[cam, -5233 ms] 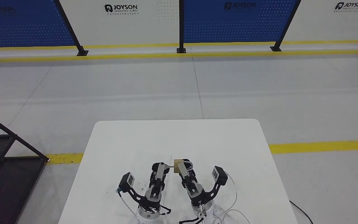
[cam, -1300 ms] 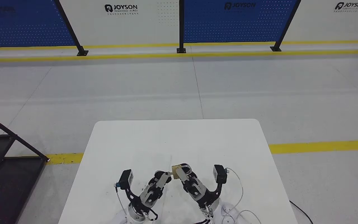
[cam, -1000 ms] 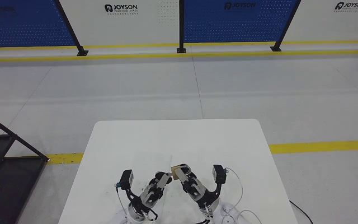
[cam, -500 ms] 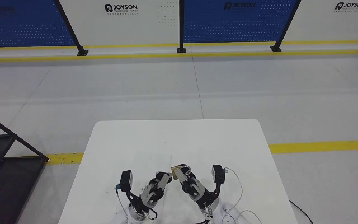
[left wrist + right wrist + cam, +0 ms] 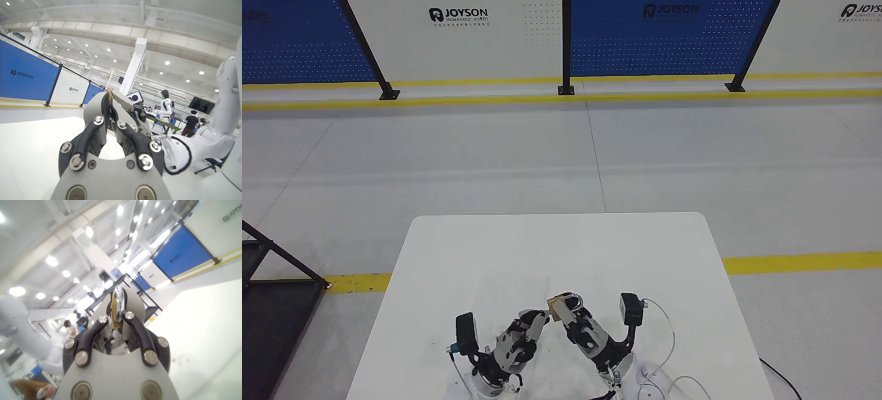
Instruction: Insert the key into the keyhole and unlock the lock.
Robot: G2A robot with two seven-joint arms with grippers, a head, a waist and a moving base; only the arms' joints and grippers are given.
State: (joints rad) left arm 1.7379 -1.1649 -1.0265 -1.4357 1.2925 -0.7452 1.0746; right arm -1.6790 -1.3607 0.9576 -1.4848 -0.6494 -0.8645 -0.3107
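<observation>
Your right claw point(image 5: 121, 295) is pinching the brass padlock with a chrome shackle point(image 5: 118, 303) between its fingers and holding it above the white table point(image 5: 542, 250). Your left claw point(image 5: 110, 96) is pressing together on a small brass key point(image 5: 110, 92), whose tip is just peeking past the fingertips, close beside the right claw. You are probably at the insertion. I cannot tell whether the key is seated, and the unlocking turn is remaining.
</observation>
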